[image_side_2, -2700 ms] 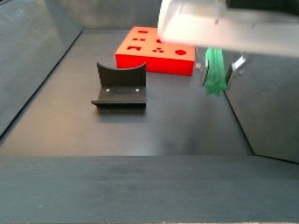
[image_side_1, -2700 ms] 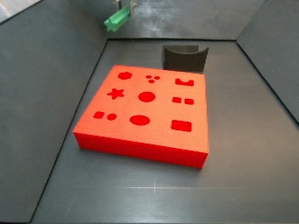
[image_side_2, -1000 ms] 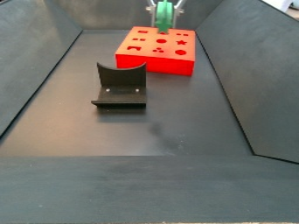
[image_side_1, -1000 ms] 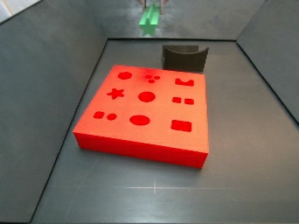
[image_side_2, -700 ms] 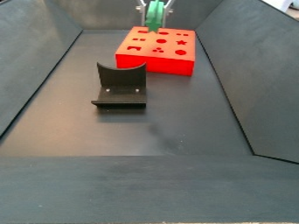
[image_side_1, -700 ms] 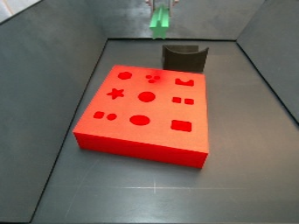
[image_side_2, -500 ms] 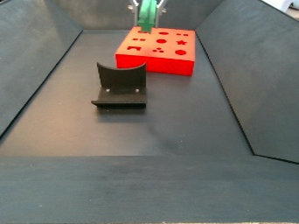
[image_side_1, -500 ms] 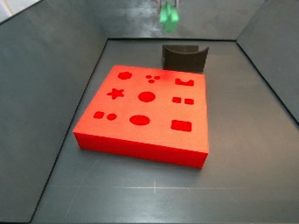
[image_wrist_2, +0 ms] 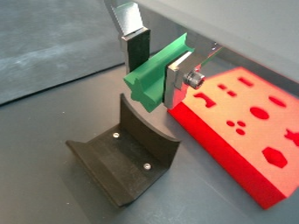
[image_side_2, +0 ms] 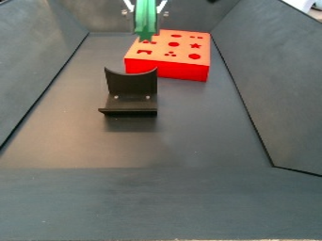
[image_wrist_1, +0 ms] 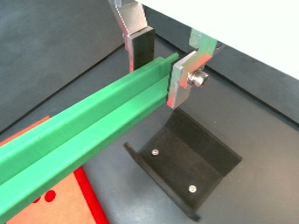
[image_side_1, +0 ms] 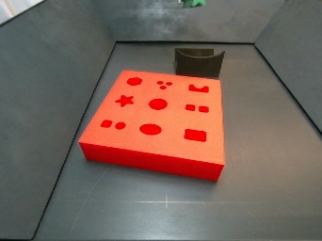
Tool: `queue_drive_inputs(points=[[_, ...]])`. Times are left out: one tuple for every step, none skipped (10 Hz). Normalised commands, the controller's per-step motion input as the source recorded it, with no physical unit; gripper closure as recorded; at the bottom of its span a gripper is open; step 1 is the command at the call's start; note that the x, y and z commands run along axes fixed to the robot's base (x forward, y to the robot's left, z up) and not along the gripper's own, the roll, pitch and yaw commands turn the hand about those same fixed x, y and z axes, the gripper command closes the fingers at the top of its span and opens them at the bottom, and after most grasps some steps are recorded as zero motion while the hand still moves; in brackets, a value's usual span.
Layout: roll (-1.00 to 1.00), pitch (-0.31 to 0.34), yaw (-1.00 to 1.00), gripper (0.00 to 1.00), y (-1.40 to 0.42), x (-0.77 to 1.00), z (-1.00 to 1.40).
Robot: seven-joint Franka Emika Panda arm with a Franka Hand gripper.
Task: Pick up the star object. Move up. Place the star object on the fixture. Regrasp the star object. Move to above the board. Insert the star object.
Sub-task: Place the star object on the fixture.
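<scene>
Here, star object (image_wrist_2: 158, 72) clamped between gripper (image_wrist_2: 158, 74) fingers (image_wrist_2: 136, 48)

Dark grey matte floor (image_side_1: 151, 212), flat and dull, crossed near the front by a faint pale seam (image_side_1: 161, 200) in a side view. Hemmed in by a dark left wall (image_side_1: 44, 66) and a dark right wall (image_side_1: 292, 47), both sloping outward toward the top. Closed at the far end by a lighter, mottled grey far wall (image_side_1: 138, 24). Lit softly and evenly, with a bright patch (image_side_2: 310, 4) at a far upper corner. Fronted by a darker near ledge (image_side_2: 151, 207) across the foreground
</scene>
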Motion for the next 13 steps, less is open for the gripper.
queue_drive_inputs(points=[[-1.0, 0.261, 0.0, 1.0, 0.12, 0.55, 0.0], [-0.91, 0.249, -0.03, 1.0, 0.07, 0.51, -0.01], [-0.67, 0.202, -0.07, 1.0, 0.06, 0.42, -0.01], [-0.52, 0.175, -0.1, 1.0, 0.06, 0.35, -0.01], [-0.31, 0.141, -0.11, 1.0, 0.05, 0.26, -0.01], [-0.25, 0.124, -0.11, 1.0, 0.04, 0.21, -0.01], [-1.0, 0.068, -0.1, 1.0, 0.06, 0.11, -1.0], [-1.0, 0.048, -0.1, 1.0, 0.07, 0.1, -1.0], [-1.0, 0.051, -0.11, 1.0, 0.08, 0.11, -1.0], [-1.0, 0.076, -0.12, 1.0, 0.08, 0.12, -1.0], [-1.0, 0.092, -0.13, 1.0, 0.09, 0.13, -1.0], [-1.0, 0.095, -0.14, 1.0, 0.09, 0.14, -1.0], [-0.86, 0.083, -0.15, 1.0, 0.1, 0.15, -1.0]])
